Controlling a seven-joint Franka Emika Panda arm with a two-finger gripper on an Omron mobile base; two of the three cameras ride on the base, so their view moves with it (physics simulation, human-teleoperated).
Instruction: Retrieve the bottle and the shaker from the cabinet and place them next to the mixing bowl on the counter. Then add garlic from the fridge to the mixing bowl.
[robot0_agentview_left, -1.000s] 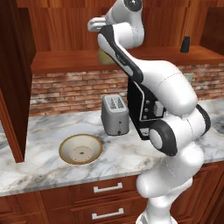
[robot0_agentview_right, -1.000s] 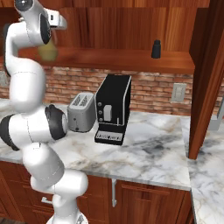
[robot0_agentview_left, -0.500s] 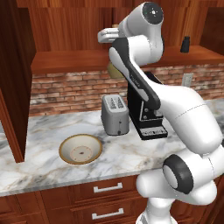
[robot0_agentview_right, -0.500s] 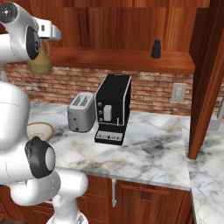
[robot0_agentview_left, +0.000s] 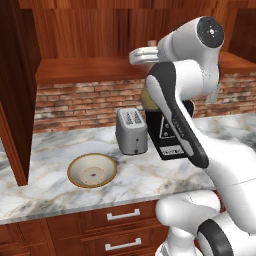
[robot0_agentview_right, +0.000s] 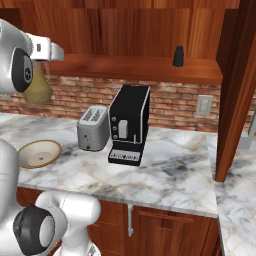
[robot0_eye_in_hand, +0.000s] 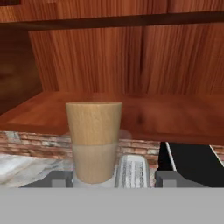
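Observation:
My gripper (robot0_agentview_left: 149, 66) is shut on the neck of the olive-tan bottle (robot0_agentview_left: 148, 100), which hangs in the air above the toaster, in front of the cabinet shelf (robot0_agentview_left: 85, 70). In the right base view the bottle (robot0_agentview_right: 36, 87) hangs under the gripper (robot0_agentview_right: 43, 64) at the far left. The hand view has its cork and neck (robot0_eye_in_hand: 93, 131) rising between the fingertips of the gripper (robot0_eye_in_hand: 113, 178). A small black shaker (robot0_agentview_right: 178, 56) stands on the cabinet shelf (robot0_agentview_right: 130, 67) to the right. The mixing bowl (robot0_agentview_left: 92, 170) (robot0_agentview_right: 39, 152) sits on the marble counter (robot0_agentview_left: 50, 187).
A silver toaster (robot0_agentview_left: 131, 131) (robot0_agentview_right: 93, 128) and a black coffee machine (robot0_agentview_right: 129, 124) stand on the counter against the brick wall. A wooden cabinet side panel (robot0_agentview_right: 235, 90) comes down to the counter on the right. Drawer fronts with silver handles (robot0_agentview_left: 122, 215) lie below.
The hand has carried the bottle down and out from the cabinet shelf, toward the space over the toaster. The arm's elbow has swung down and right. Bowl and shaker stay put.

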